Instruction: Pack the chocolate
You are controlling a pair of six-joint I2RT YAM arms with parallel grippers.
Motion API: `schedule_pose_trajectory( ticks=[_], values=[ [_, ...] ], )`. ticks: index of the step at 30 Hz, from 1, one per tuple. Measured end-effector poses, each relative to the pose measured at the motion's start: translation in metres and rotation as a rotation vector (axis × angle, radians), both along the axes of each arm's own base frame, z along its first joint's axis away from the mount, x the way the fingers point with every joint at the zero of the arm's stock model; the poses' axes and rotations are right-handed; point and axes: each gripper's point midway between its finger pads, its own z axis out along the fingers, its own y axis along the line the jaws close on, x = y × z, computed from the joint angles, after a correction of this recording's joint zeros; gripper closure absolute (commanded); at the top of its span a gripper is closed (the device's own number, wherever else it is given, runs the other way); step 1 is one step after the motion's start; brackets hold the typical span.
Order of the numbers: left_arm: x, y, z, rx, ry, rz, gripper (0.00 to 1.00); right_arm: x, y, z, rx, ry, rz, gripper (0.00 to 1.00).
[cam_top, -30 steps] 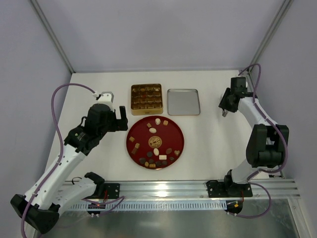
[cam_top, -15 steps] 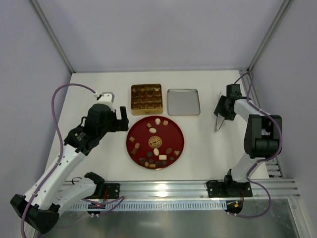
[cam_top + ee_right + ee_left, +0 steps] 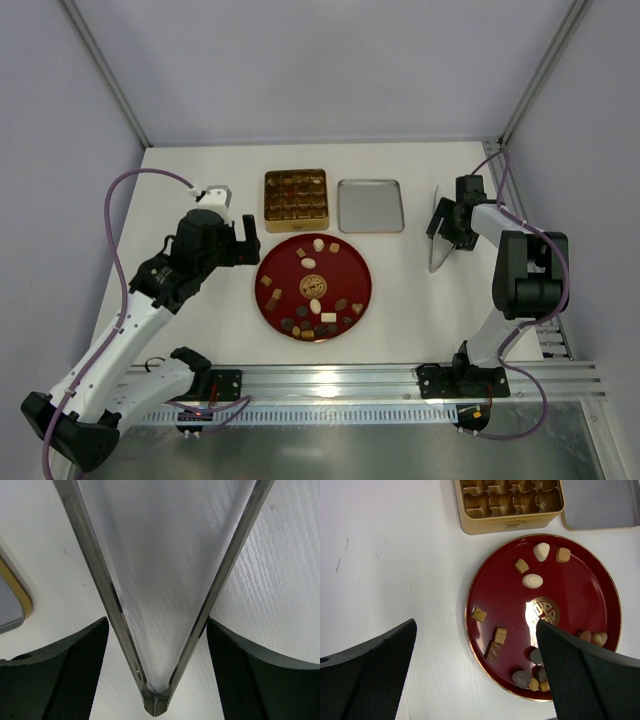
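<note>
As chocolate dots glossy plate, V-shaped tongs

Right arm: elbow drew in over last second. Links went from splayed to right to stacked near upright over base.

Right fingers: moved from far right of surface a little leftward and toward near edge. Most of move came in first half second, then only small shift.

V-shaped metal tool between fingers: showed as small stub 1 s ago, then as thin edge-on sliver. It turned to present broad face to top camera, tip toward near edge.
</note>
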Motion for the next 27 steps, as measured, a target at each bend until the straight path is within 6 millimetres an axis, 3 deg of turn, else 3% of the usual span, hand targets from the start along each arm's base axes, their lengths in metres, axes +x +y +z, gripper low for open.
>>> schedule_pose_trajectory(
  ticks=[4,11,17,20,23,27],
  values=[
    [0.000,0.000,0.000,-0.001,0.001,-0.002,0.01,0.000,0.000,0.000,0.001,0.000,0.000,0.12],
    [0.000,0.000,0.000,-0.002,0.001,-0.003,0.00,-0.007,0.001,0.006,0.006,-0.008,-0.014,0.10],
    [-0.001,-0.002,0.000,-0.005,0.002,-0.008,0.00,-0.018,0.000,0.039,-0.003,-0.080,-0.029,0.11],
    [-0.001,-0.002,-0.001,-0.005,0.004,-0.009,0.00,-0.017,0.003,0.063,-0.003,-0.142,-0.022,0.17],
    [0.000,-0.002,-0.002,-0.002,0.008,-0.009,0.01,-0.006,0.015,0.085,-0.004,-0.182,0.016,0.25],
    [0.001,-0.003,-0.004,-0.002,0.017,-0.011,0.00,0.043,0.057,0.115,-0.001,-0.242,0.131,0.37]
  ],
)
